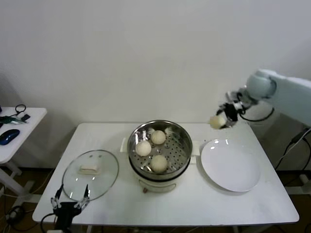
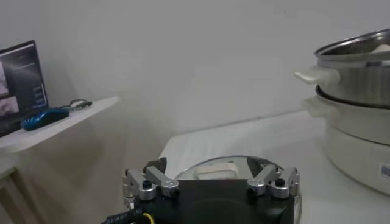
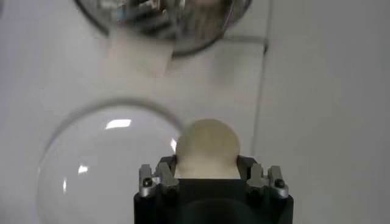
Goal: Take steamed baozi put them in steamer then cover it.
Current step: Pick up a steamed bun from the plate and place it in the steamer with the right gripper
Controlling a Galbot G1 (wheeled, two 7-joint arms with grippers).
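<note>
Right hand clamping baozi, above plate

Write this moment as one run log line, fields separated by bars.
right gripper: holds fourth baozi above plate | steamer: three baozi inside | glass lid: on table | left gripper: open, near lid

Head view looks forward and down from high, far enough to take in the whole white table, steamer at centre, white plate on the right, glass lid on the left. Left wrist view sits low near the table's front left edge, facing level across it, close behind the lid, steamer side-on. Right wrist view looks straight down from above, plate and steamer rim beneath. All three share the steamer
</note>
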